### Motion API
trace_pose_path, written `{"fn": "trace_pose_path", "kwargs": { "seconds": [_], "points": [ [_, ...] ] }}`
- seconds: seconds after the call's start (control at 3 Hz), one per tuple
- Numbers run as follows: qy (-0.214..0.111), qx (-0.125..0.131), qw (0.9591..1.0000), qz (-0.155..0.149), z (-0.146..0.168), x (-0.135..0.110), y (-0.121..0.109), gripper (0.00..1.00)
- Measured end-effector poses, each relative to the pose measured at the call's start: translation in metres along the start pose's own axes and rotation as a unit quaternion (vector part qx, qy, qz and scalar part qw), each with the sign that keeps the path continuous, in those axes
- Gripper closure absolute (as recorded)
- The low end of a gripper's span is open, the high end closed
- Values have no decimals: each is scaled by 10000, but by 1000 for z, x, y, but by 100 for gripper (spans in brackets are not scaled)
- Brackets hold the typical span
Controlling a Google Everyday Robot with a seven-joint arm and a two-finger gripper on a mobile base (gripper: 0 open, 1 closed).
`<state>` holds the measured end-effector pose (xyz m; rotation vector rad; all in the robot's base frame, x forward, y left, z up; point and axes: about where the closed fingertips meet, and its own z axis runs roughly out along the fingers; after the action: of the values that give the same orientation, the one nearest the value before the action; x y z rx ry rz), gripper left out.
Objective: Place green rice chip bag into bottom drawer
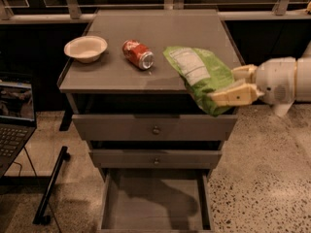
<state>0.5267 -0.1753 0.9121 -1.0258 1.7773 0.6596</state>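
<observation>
Claw (223, 85) is clamping the bag (194, 69) past the desk's (112, 74) front edge, so you're wanting to centre it low over the drawer (146, 212) before releasing.

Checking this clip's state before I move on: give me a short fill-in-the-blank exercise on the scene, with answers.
The gripper is shut on the ____ over the cabinet top's front right corner.
The bottom drawer stands ____, its floor bare.
The red soda can lies on its ____ near the white bowl.
Missing: green rice chip bag; open; side.
</observation>
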Motion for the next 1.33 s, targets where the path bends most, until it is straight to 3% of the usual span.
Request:
{"fn": "trace_pose_path", "kwargs": {
  "seconds": [0.33, 0.67, 1.0, 1.33],
  "points": [
    [-504, 480, 9963, 512, 4, 43, 6, 100],
    [-558, 849, 9926, 671, 1, 55, -2, 100],
    [-559, 846, 9927, 657, 1, 54, -3, 100],
    [-712, 1096, 9871, 923, 2, 79, 8, 100]
  ]
}}
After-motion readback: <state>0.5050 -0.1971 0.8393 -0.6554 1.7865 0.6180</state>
